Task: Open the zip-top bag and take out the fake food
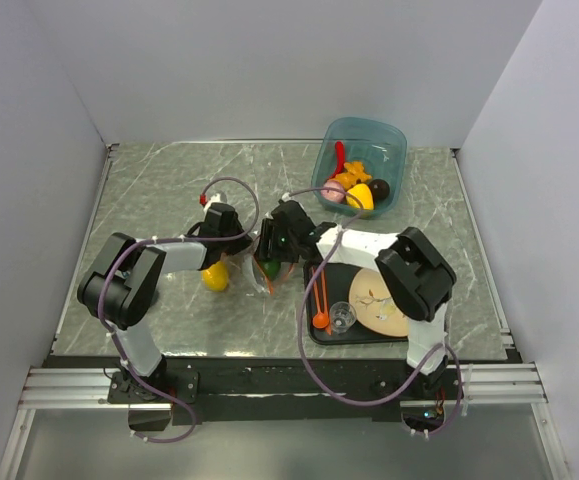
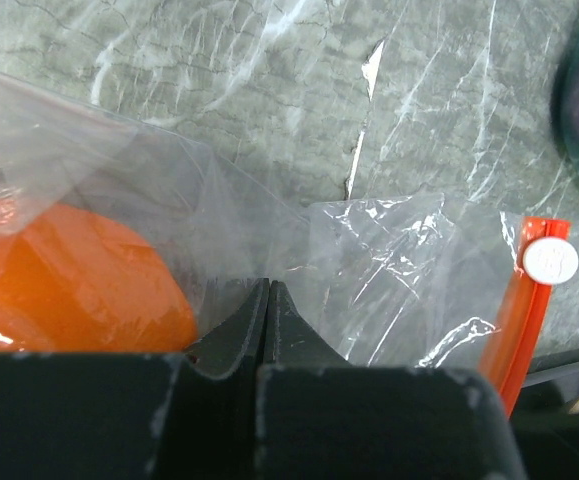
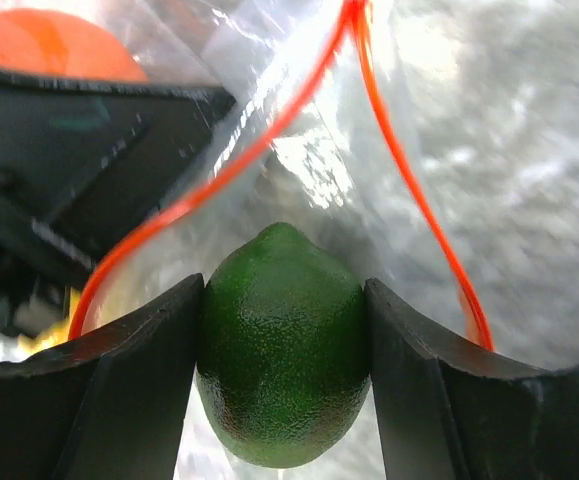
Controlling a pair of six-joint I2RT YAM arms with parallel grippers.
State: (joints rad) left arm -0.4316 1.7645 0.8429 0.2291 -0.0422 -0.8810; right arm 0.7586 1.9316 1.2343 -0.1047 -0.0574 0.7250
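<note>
The clear zip-top bag point(image 1: 257, 262) lies between both grippers, and its orange-red zip strip point(image 3: 269, 130) gapes open in the right wrist view. My left gripper point(image 2: 267, 286) is shut on a fold of the bag's plastic point(image 2: 389, 270), beside an orange fake food piece point(image 2: 69, 285) still inside. At the bag's mouth, my right gripper point(image 3: 284, 284) is shut on a green lime point(image 3: 284, 350), with both fingers pressed against its sides. A yellow lemon point(image 1: 215, 277) lies on the table under the left arm. The strip's white slider point(image 2: 550, 260) sits at the bag's right edge.
A translucent blue tub point(image 1: 387, 140) at the back right holds several toy foods. By the right arm's base, a black tray point(image 1: 354, 335) carries a tan plate, a thin orange spoon and a small clear cup. White walls surround the marbled table point(image 1: 169, 190).
</note>
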